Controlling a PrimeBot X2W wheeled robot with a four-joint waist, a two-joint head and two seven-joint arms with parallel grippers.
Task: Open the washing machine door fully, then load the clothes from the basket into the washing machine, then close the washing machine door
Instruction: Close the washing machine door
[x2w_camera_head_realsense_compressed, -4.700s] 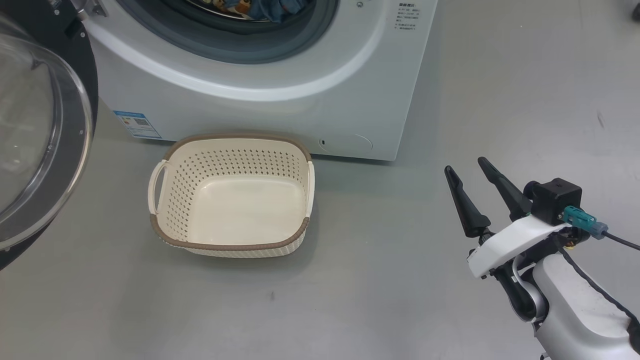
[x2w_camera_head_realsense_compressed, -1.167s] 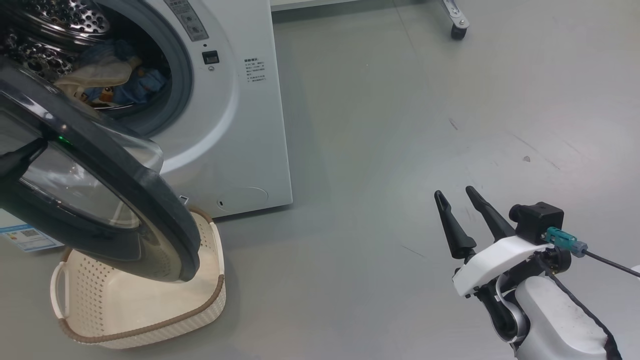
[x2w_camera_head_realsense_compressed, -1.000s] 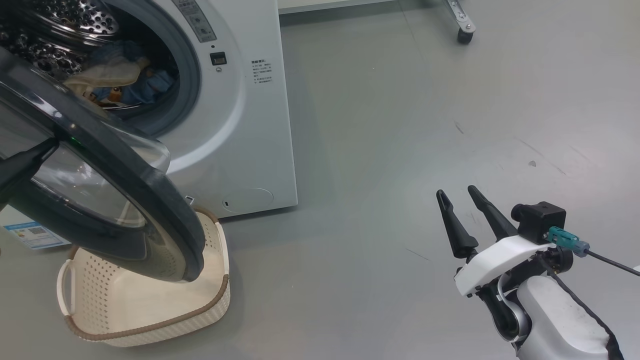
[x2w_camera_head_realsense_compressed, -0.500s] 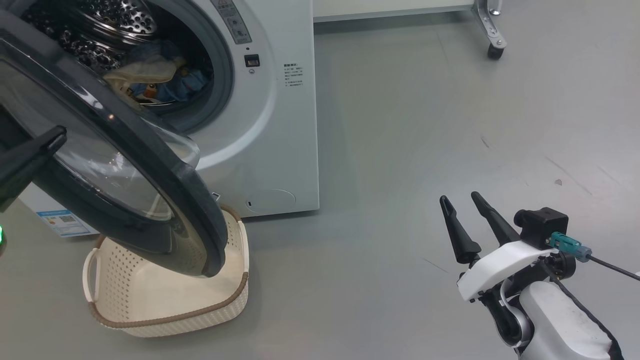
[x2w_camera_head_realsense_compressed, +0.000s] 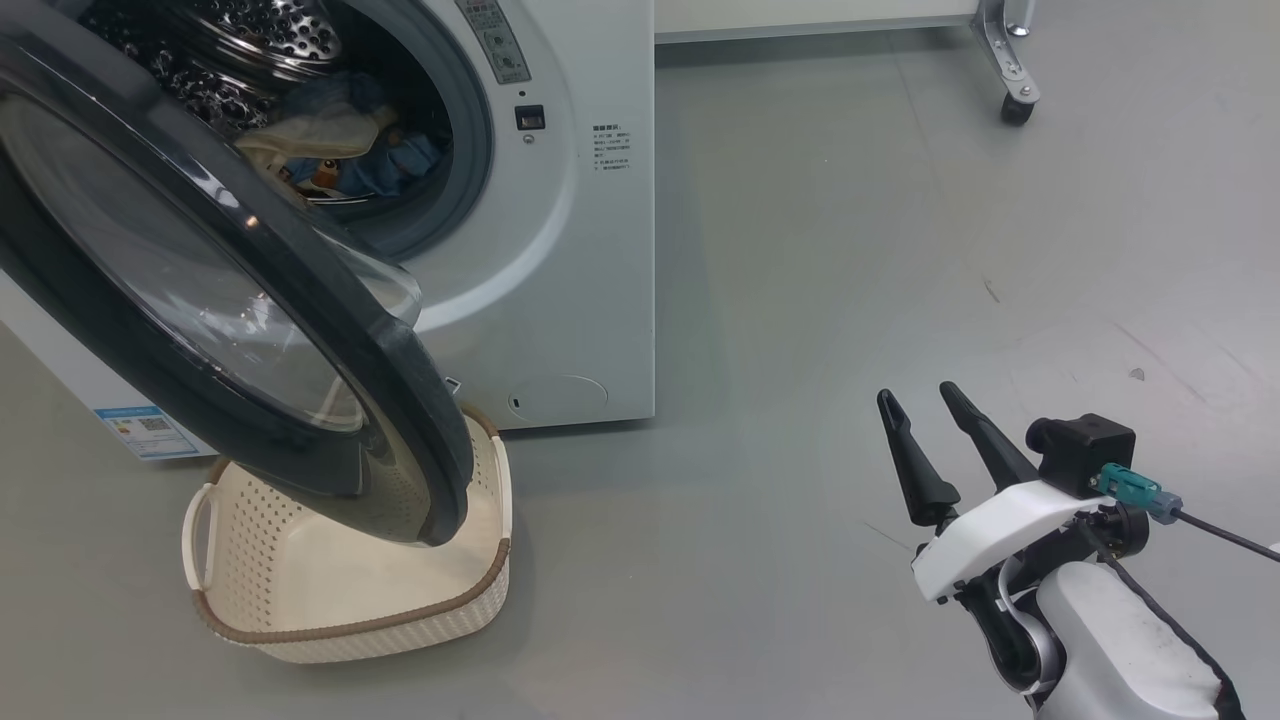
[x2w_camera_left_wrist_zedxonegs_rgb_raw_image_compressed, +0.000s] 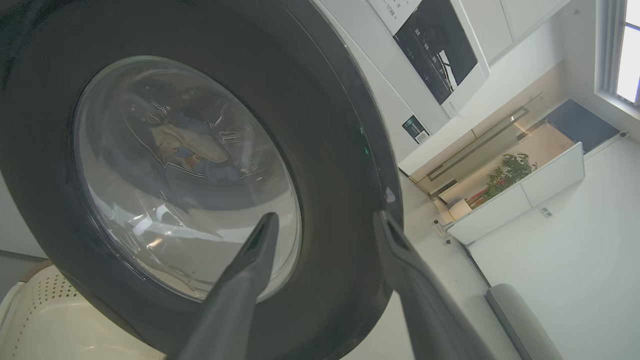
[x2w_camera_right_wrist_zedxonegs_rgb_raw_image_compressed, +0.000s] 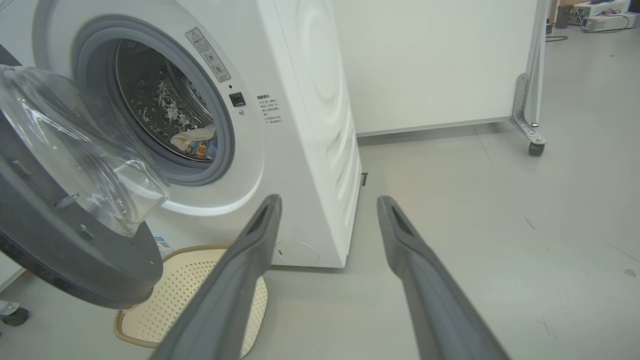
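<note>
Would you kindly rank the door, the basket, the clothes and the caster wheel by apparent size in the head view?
1. door, nearest the camera
2. basket, partly behind the door
3. clothes
4. caster wheel

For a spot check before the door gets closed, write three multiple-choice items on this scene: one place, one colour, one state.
1. Where are the clothes? A) on the floor B) in the drum C) on the machine's top
2. The basket has a rim that is: A) blue B) brown C) red
3. The washing machine door is: A) latched shut B) removed C) partly open

B: they lie against perforated steel. B: a brown band edges the cream walls. C: it hangs out over the basket.
</note>
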